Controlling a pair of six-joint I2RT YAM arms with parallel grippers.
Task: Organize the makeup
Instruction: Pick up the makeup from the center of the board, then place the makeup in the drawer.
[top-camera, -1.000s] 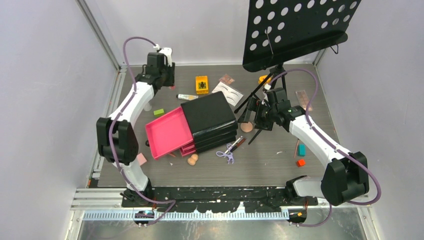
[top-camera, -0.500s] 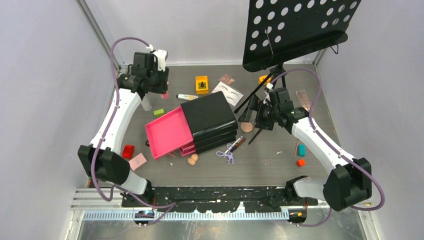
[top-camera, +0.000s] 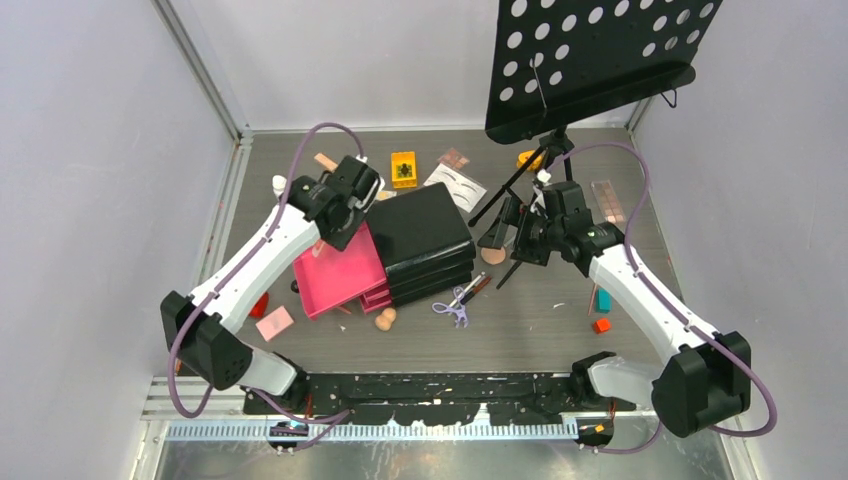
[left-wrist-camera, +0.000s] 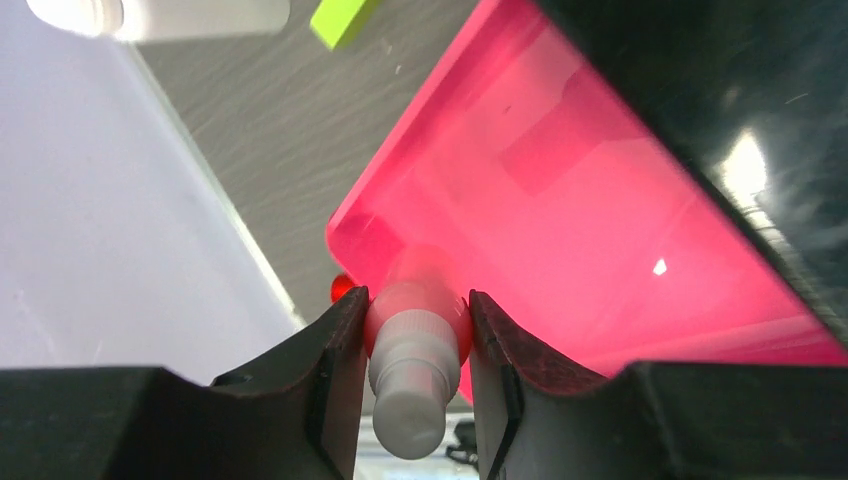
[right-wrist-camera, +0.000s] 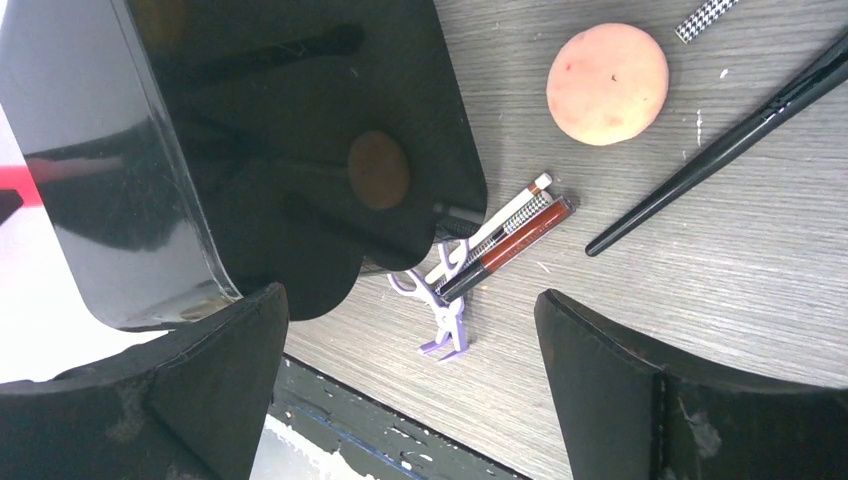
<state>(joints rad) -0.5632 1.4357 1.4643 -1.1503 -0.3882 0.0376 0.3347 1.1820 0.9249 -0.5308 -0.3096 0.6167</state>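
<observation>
**Top external:** Left arm reached over the far end of the open pink drawer (top-camera: 338, 268), which was pulled out of the black chest (top-camera: 420, 232). Left pincer (top-camera: 352, 203) was under its own wrist here, so I couldn't tell grip or load. Right pincer (top-camera: 508, 236) hung by the chest's right side, near a round peach sponge (top-camera: 492, 255). Most makeup was loose on the table (top-camera: 530, 330): yellow block (top-camera: 403, 169), eyebrow card (top-camera: 455, 186), lilac scissors (top-camera: 452, 308). The music stand (top-camera: 590, 60) hid part of the far right corner. The lower drawers' contents weren't visible.

**Left wrist:** Left pincer (left-wrist-camera: 417, 305) was clamped on a small pink tube (left-wrist-camera: 412, 385) with a white cap, the tube held over the near corner of the pink drawer (left-wrist-camera: 560, 230). My read: step in hand is dropping this tube in the drawer. Next move needs it carried further inside the rim and lowered, then the jaws parted. Released this close to the corner, it could tip out. The tube's far end blurred into the pink, so contact with the drawer floor was unclear. White bottle (left-wrist-camera: 160, 12) and green block (left-wrist-camera: 345, 15) were cut off at the top edge.

**Right wrist:** Right pincer (right-wrist-camera: 408, 300) stood wide apart and empty above the lilac scissors (right-wrist-camera: 440, 322) and two pencils (right-wrist-camera: 505, 237) lying against the chest (right-wrist-camera: 250, 150). Probably the next pick, but they overlap, so it needs a single-item grasp. A black brush (right-wrist-camera: 720, 150) ran out of frame. A brown spot on the glossy chest could be a reflection; I couldn't tell.
</observation>
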